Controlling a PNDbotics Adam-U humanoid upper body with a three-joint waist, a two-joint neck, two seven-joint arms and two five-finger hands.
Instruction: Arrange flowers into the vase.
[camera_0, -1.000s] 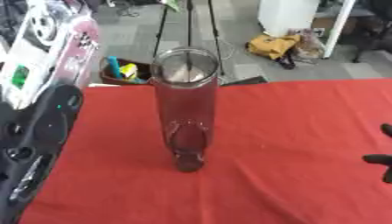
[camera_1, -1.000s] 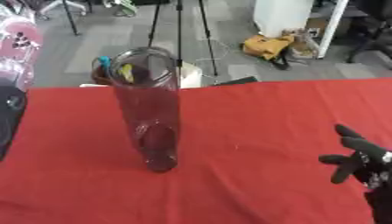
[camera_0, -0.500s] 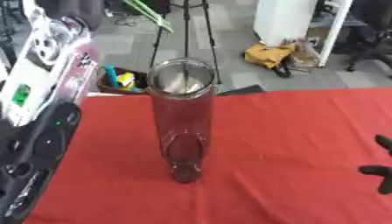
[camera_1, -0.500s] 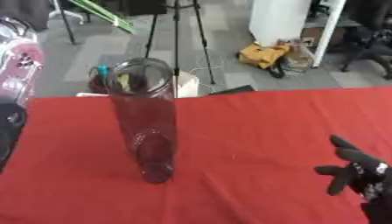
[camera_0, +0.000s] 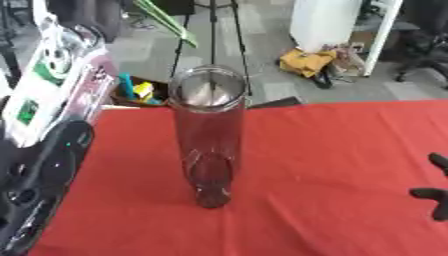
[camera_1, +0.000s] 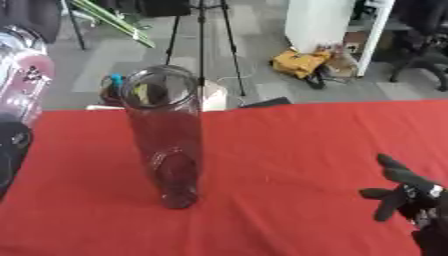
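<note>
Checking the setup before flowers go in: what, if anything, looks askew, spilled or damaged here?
Nothing stands out. The tall clear glass cylinder vase stands upright and empty on the red tablecloth, with no spill or crack visible. The right hand rests open near the lower right.

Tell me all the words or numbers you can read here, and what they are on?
None can be read.
The white robot arm at the left has green and pink patches, but any print on it is too blurred.
The glass vase and red tablecloth carry no writing.

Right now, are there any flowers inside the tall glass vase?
No, the clear vase stands empty on the red table.
</note>
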